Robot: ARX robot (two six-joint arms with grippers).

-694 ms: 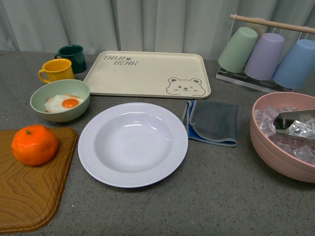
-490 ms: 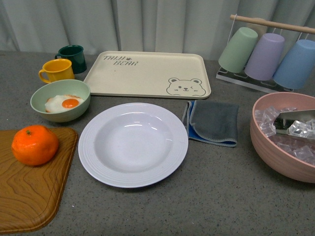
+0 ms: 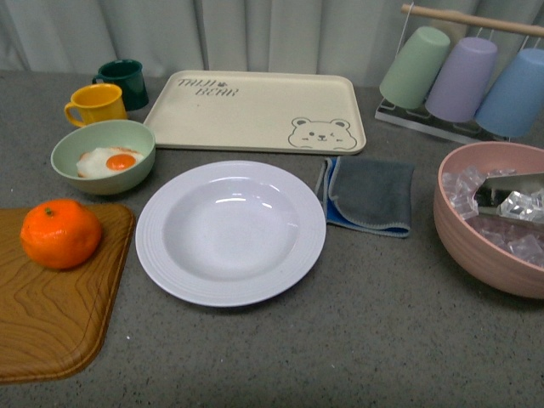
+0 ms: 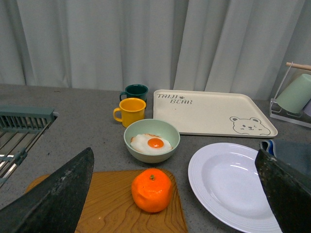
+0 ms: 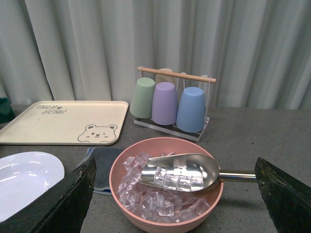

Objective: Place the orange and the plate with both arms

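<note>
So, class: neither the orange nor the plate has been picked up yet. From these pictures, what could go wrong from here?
The orange is round and loose on the wooden board; a clumsy grip may roll it off, perhaps into the green bowl nearby.
The plate lies flat with a low rim, so fingers might slip or tip it.
Its rim nearly meets the folded cloth, which could snag.

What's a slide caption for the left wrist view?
Open left pincer frames the orange on its wooden board, plate alongside.
</note>
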